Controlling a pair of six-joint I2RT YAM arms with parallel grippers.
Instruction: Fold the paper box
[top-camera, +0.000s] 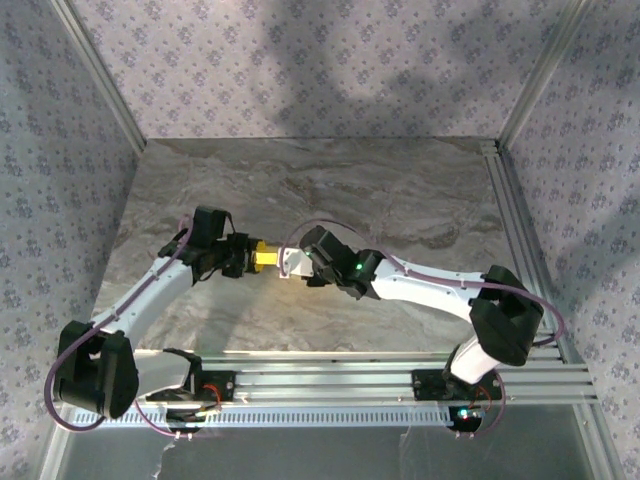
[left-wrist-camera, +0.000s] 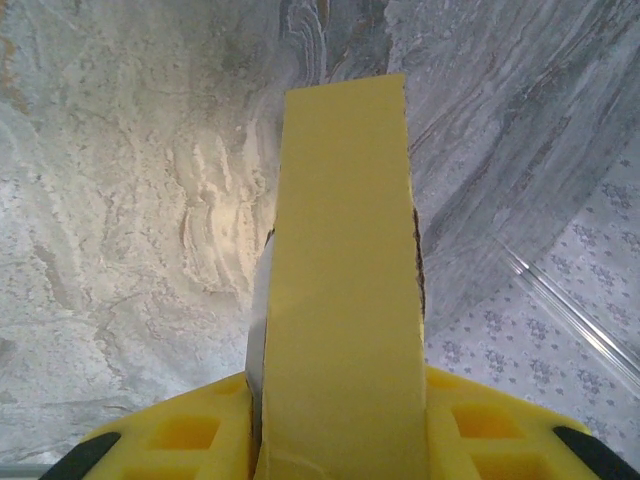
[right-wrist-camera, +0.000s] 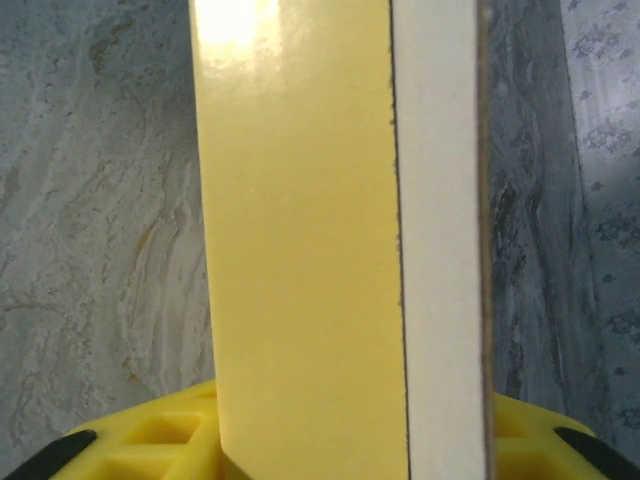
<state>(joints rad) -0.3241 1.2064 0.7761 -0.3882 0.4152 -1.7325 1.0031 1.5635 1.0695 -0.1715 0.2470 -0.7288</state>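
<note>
1. paper box (top-camera: 265, 258) is held up over the middle of the marble table (top-camera: 400, 190), betw. the two arms.
2. left gripper (top-camera: 237, 260) is clamped on the box's left end; its yellow fingers (left-wrist-camera: 170, 435) sit either side of a yellow panel.
3. right gripper (top-camera: 300, 263) is closed on the right end, w/ a yellow face and a white face side by side betw. its fingers (right-wrist-camera: 150, 435).

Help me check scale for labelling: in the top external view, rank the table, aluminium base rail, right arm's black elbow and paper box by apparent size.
1. table
2. aluminium base rail
3. right arm's black elbow, raised toward the camera, so perhaps flattered
4. paper box
</note>
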